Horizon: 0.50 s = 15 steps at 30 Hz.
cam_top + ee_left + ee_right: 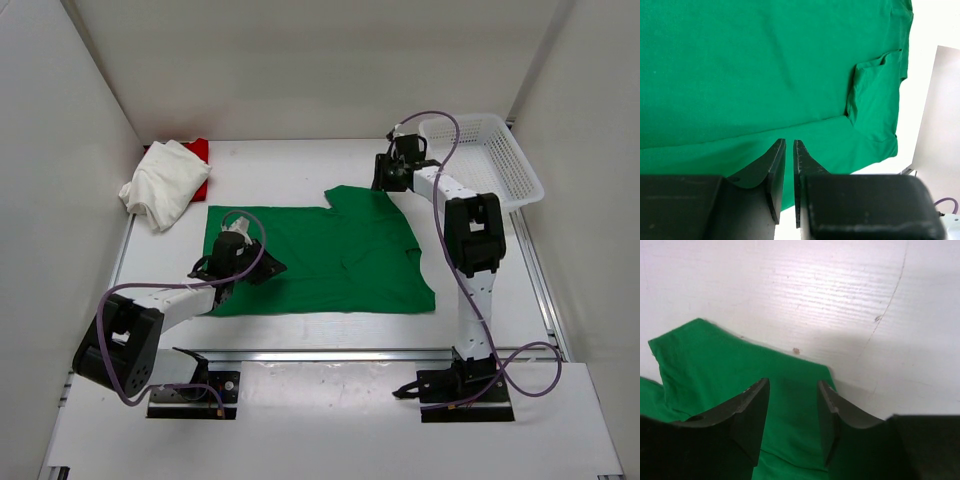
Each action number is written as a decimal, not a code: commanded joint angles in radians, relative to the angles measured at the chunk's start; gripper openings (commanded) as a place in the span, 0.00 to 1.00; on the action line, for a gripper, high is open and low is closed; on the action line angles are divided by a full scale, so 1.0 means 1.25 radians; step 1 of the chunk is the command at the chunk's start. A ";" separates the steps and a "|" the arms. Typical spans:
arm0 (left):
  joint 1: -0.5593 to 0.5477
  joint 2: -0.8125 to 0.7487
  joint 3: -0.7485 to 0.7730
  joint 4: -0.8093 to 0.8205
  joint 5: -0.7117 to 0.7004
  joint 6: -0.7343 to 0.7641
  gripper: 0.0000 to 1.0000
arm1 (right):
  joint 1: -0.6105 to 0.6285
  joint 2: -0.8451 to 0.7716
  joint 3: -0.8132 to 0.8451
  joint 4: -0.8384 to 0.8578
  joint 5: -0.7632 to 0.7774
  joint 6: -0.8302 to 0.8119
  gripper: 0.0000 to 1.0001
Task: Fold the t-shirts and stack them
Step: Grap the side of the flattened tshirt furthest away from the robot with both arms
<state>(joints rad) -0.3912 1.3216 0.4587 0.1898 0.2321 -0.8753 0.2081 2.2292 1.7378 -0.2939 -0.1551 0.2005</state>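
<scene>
Green t-shirt (pixel 330 255) lies flat, mid table (pixel 280 165). White t-shirt (pixel 165 180) on red t-shirt (pixel 200 150), far left corner. L gripper (pixel 789 142) over green's near left edge, thin gap, holds nothing. R gripper (pixel 792 385) over green's far right corner, fingers wide apart.

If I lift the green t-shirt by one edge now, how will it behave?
Probably floppy: the green t-shirt lies flat on the table with soft creases, so it should drape and sag. It is likely light, since it looks like thin cloth. If pushed, it may bunch up rather than slide whole.
</scene>
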 commanded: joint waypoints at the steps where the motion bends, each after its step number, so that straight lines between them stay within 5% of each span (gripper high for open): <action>1: -0.004 0.007 -0.001 0.021 -0.013 0.009 0.24 | 0.002 0.024 0.049 -0.018 0.045 -0.023 0.42; 10: 0.011 0.012 -0.005 0.033 0.000 0.007 0.23 | 0.000 0.165 0.249 -0.204 0.003 -0.029 0.40; 15: 0.010 0.014 0.001 0.030 -0.002 0.003 0.24 | 0.004 0.094 0.199 -0.172 -0.048 -0.012 0.10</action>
<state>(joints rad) -0.3801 1.3476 0.4557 0.2108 0.2287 -0.8734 0.2089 2.4172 2.0132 -0.4812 -0.1638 0.1753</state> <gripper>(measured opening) 0.233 0.137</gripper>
